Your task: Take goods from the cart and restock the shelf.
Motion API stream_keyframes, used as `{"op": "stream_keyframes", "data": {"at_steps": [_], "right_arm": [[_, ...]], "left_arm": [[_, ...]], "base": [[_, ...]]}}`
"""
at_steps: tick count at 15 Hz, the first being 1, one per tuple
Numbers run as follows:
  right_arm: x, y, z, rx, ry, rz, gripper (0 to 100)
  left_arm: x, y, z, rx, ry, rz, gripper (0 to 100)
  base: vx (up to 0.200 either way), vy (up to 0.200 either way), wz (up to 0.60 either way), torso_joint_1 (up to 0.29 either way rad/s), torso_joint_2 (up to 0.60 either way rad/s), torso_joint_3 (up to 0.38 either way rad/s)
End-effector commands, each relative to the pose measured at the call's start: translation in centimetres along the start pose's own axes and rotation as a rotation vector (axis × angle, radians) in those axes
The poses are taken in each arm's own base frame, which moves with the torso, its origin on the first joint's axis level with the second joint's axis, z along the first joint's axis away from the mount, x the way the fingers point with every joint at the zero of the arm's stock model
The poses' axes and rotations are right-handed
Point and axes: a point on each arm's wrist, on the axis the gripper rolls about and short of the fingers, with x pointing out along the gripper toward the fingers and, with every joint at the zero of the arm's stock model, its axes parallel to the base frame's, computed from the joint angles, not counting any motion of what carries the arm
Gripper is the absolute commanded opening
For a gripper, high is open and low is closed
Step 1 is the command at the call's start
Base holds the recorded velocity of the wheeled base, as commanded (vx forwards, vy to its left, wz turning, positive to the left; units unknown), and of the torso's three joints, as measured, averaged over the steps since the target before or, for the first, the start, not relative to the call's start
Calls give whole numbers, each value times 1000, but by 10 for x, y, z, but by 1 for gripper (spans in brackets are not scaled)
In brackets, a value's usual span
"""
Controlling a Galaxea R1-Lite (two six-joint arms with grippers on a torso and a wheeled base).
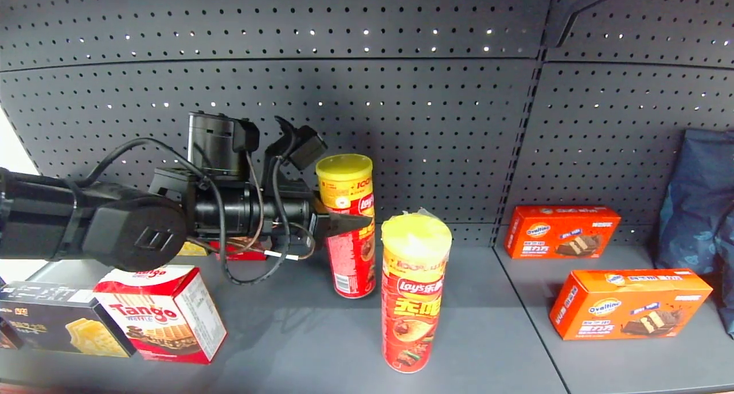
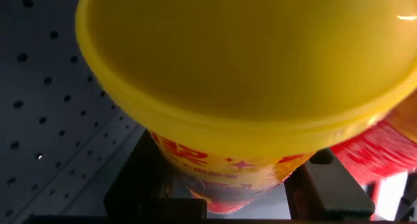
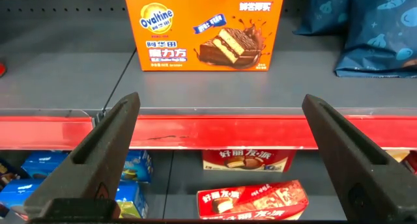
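Observation:
Two tall red chip cans with yellow lids stand upright on the grey shelf (image 1: pixel 321 336). My left gripper (image 1: pixel 344 222) reaches in from the left and is shut on the rear chip can (image 1: pixel 347 210) around mid height. In the left wrist view that can's yellow lid (image 2: pixel 247 74) looms close, with dark fingers (image 2: pixel 146 182) on either side of its body. The front chip can (image 1: pixel 414 302) stands free, nearer the shelf edge. My right gripper (image 3: pixel 221 103) hangs open in front of the shelf's edge, facing an orange cake box (image 3: pixel 205 30).
A red and white wafer box (image 1: pixel 163 313) and a black box (image 1: pixel 63 319) sit at front left. Two orange boxes (image 1: pixel 561 231) (image 1: pixel 629 303) and a blue bag (image 1: pixel 699 210) occupy the right bay. A red price rail (image 3: pixel 208 131) fronts the shelf; more boxes (image 3: pixel 253 201) lie below.

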Motion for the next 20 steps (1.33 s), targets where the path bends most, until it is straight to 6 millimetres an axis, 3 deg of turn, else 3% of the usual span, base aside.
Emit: {"op": "stream_keyframes", "data": {"at_steps": [1, 20], "right_arm": [[0, 0, 0, 1, 4, 1, 100], [0, 0, 0, 1, 5, 1, 100]], "left_arm": [[13, 7, -6, -11, 15, -6, 0], [57, 12, -11, 43, -9, -46, 0]], "base": [[0, 0, 0, 0, 0, 0], [0, 0, 0, 0, 0, 0]]}}
